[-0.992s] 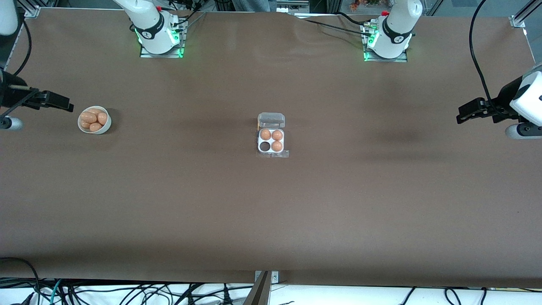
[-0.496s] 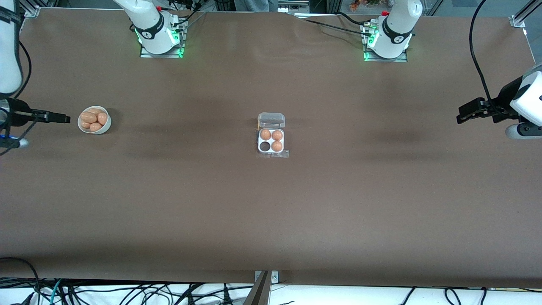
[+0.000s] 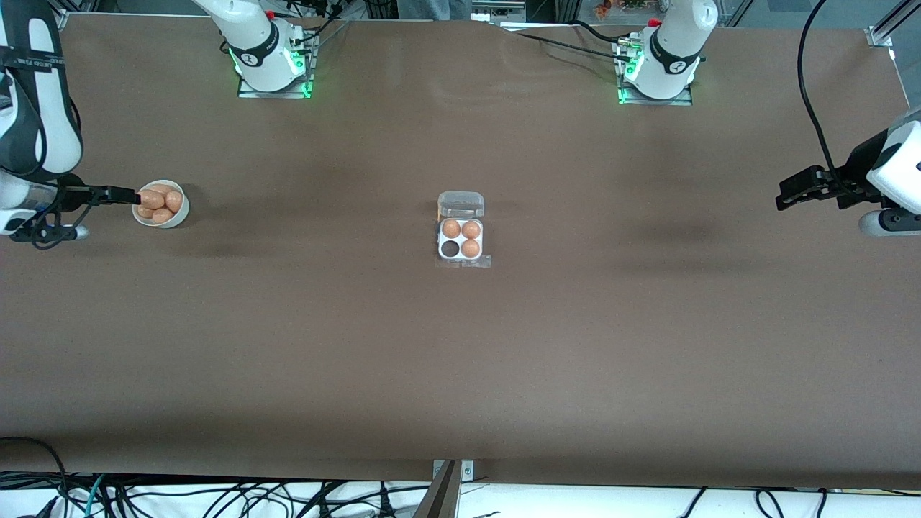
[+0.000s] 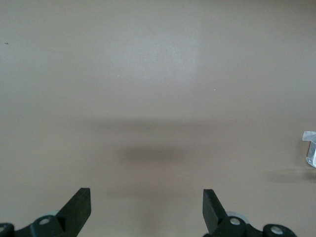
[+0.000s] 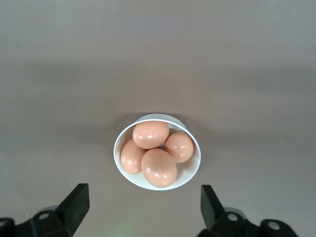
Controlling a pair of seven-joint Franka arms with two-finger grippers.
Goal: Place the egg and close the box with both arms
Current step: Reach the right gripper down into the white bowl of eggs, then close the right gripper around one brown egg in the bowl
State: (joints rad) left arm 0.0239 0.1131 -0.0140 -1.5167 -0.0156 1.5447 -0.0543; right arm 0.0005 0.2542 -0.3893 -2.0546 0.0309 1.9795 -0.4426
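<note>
Table [image 3: 460,374]: brown surface; the part nearest the front camera is bare.
Box [image 3: 461,239]: mid-table, white four-cell tray with its clear lid [image 3: 461,204] folded open on the side toward the robots' bases.
Box cells: three hold orange-brown eggs; the cell nearest the front camera on the right arm's side shows dark, with no egg in it.
Bowl [image 3: 175,210]: round and white, toward the right arm's end of the table, slightly farther from the front camera than the box tray and well apart from it.
Eggs [image 5: 159,167]: four orange-brown eggs piled in the bowl, touching each other, seen from straight above in the right wrist view.
Right gripper [image 3: 126,195]: up in the air at the bowl's rim on the side away from the box; fingers [image 5: 75,201] spread wide apart, nothing between them.
Left gripper [image 3: 786,197]: waits over bare table at the left arm's end, well apart from the box; fingers [image 4: 79,202] spread wide, holding nothing.
Box edge [image 4: 310,148]: just shows at the margin of the left wrist view.
</note>
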